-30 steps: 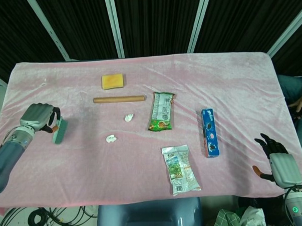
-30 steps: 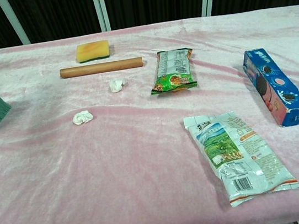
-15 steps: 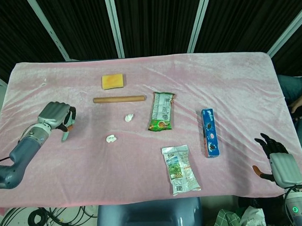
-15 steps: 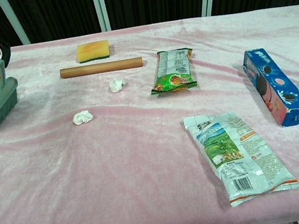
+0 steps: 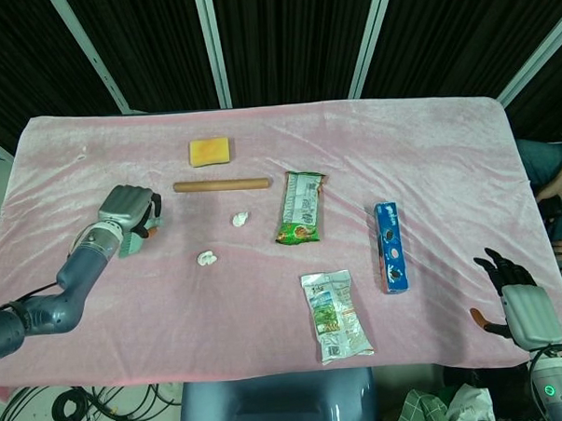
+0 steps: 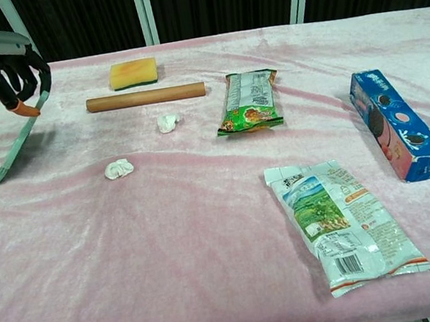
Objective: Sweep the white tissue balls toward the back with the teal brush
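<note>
Brush (image 6: pixel 17 147) hung edge-on in the chest view, long axis slanting from the handle at upper right down to the bristle end at lower left, over the left part of the pink desk (image 6: pixel 209 234). Left robot hand (image 6: pixel 13 77) was curled around its handle. Tissue balls (image 6: pixel 118 169) and (image 6: pixel 167 123) lay apart from it, to its right. Head view hid most of the brush under the hand; whether bristles touched the cloth could not be told. Right robot hand (image 5: pixel 508 284) appeared only in the head view, fingers spread, holding nothing.
</note>
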Controlling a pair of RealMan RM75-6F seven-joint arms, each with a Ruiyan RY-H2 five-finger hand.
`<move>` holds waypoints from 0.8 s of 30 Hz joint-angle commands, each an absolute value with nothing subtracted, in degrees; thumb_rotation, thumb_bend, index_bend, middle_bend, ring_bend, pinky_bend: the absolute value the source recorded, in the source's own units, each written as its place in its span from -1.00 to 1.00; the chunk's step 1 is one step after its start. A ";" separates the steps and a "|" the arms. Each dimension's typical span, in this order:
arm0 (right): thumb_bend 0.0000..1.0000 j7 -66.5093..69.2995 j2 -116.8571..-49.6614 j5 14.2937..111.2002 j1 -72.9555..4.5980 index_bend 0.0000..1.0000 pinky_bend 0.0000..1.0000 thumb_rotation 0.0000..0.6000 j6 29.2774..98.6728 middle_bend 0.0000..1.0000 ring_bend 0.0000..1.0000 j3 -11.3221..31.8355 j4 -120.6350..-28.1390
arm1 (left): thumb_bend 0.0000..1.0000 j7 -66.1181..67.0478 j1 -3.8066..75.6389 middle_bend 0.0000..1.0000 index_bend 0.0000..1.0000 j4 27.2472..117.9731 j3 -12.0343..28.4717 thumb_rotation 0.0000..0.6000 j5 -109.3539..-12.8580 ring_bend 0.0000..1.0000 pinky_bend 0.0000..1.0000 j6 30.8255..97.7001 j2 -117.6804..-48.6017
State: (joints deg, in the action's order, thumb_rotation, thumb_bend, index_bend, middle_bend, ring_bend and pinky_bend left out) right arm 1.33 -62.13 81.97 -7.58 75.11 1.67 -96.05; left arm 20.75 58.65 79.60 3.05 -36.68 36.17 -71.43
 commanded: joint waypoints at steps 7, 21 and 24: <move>-0.60 1.55 -62.06 82.02 -7.61 -0.65 -0.69 1.00 75.03 -0.91 -0.77 1.65 -96.02 | -0.37 23.28 60.55 0.22 0.03 79.76 1.52 1.00 -32.32 -0.39 -0.40 36.27 -72.45; -0.60 1.37 -62.10 81.99 -7.58 -0.65 -0.69 1.00 75.16 -0.91 -0.77 1.69 -96.05 | -0.80 19.91 61.11 -0.66 -0.51 85.44 2.20 1.00 -30.36 -0.90 -0.68 34.72 -67.84; -0.60 1.47 -62.05 81.87 -7.60 -0.65 -0.69 1.00 75.06 -0.91 -0.77 1.71 -96.06 | -0.80 17.62 59.91 -0.64 -0.51 87.53 3.78 1.00 -32.19 -0.90 -0.68 36.86 -66.21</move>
State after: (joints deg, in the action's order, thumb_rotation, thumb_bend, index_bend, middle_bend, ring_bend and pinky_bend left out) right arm 1.47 -62.05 81.87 -7.59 75.07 1.71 -96.05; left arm 18.79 60.65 86.36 2.86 -31.15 35.67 -67.19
